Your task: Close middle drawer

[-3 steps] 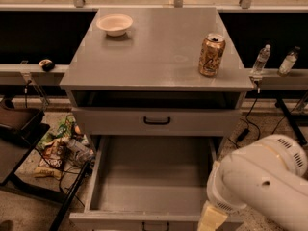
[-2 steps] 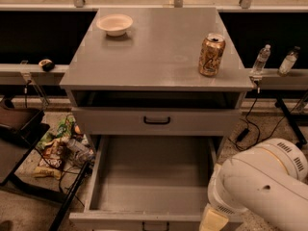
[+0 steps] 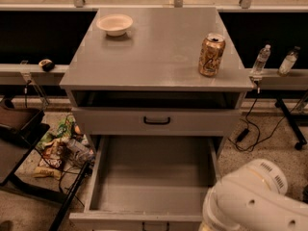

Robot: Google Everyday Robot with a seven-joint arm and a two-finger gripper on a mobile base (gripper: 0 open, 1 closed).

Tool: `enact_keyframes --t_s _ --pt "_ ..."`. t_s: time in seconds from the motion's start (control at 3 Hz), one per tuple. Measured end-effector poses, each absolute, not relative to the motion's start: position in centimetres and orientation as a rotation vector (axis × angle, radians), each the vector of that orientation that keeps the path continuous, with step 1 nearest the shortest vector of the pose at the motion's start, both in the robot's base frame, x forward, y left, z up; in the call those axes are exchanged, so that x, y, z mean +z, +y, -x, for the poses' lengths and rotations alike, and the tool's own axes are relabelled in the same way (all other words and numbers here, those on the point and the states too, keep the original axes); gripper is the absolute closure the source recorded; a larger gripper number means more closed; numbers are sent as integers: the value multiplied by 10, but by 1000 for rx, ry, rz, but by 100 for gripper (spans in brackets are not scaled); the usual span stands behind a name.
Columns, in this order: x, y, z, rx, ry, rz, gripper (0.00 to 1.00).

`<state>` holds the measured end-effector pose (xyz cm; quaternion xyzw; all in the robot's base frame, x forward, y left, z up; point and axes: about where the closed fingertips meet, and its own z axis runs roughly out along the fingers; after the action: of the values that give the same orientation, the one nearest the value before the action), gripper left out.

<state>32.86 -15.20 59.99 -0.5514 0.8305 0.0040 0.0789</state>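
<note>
The middle drawer point(image 3: 151, 177) is a wide grey metal drawer, pulled far out toward me, and its long plain interior holds nothing. Its flat front point(image 3: 120, 222) lies at the bottom edge of the view, where a bit of its black handle point(image 3: 155, 224) shows. My white arm point(image 3: 252, 201) fills the bottom right corner, covering the drawer's front right corner. My gripper is at the bottom edge of the view, under the arm, and shows only in part.
Above the open drawer is a shut grey drawer front point(image 3: 156, 121) with a black handle. On the cabinet top point(image 3: 154, 57) stand a white bowl point(image 3: 114, 24) and a gold can point(image 3: 211, 55). Snack bags point(image 3: 55, 150) litter the floor on the left. Two bottles point(image 3: 260, 59) stand on a ledge at the right.
My arm has sunk lower and shifted slightly left in the view. The drawer stays open just as far.
</note>
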Motion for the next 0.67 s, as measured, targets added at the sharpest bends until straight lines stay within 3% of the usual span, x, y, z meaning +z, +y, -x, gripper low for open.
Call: enact_keyframes --t_s 0.33,0.67 --pt "543 -167 -282 48 2566 1640 46" --pt "518 -172 -259 56 2582 1634 69"
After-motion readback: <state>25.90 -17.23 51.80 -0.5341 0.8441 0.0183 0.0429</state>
